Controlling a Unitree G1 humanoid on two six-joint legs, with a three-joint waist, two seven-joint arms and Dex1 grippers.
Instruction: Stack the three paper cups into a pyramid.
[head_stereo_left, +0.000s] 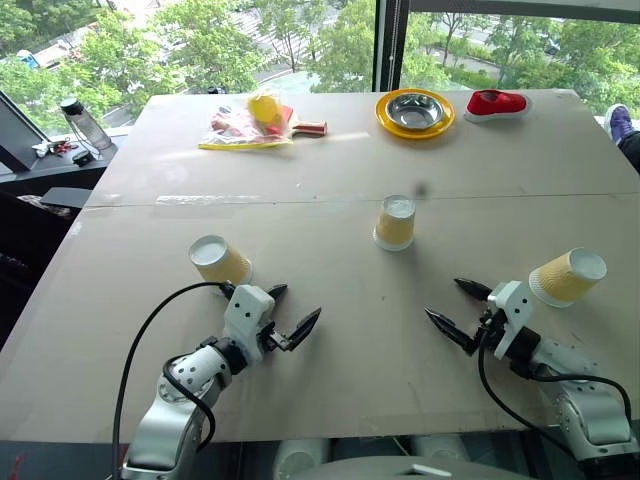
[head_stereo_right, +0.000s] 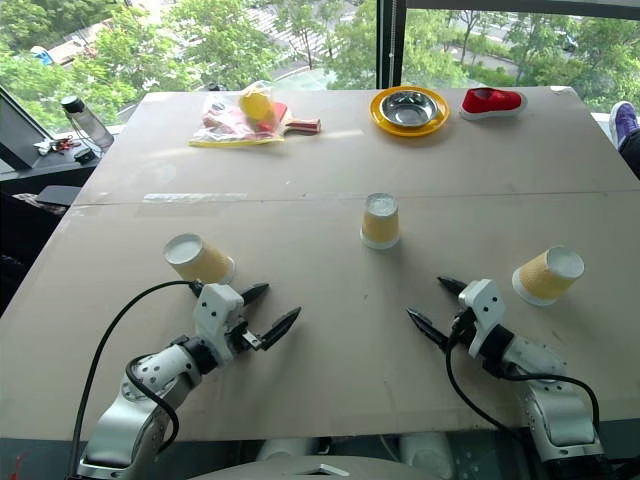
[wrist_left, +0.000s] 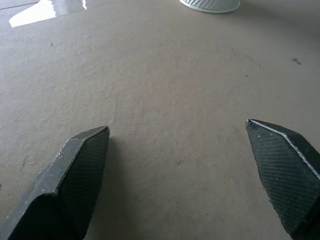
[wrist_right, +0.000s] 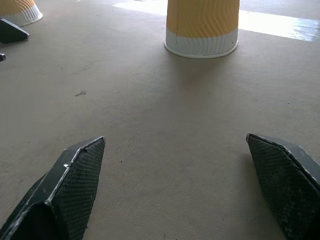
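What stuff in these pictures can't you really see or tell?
- Plastic bag, left eye view: its contents are too small and crumpled together to name.
- Middle cup, right wrist view: its top is cut off by the picture edge.
- Cup near the left gripper: the left gripper hides where it meets the table.
- Items on the dark ledge: too small to identify.

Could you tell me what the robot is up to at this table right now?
It is set to stack three paper cups into a pyramid, but nothing is stacked yet. All three stand upside down and apart on the table: one cup by the left tool, one in the middle, one beside the right tool. Both tools are open and empty, hovering low over the tabletop near its front edge.
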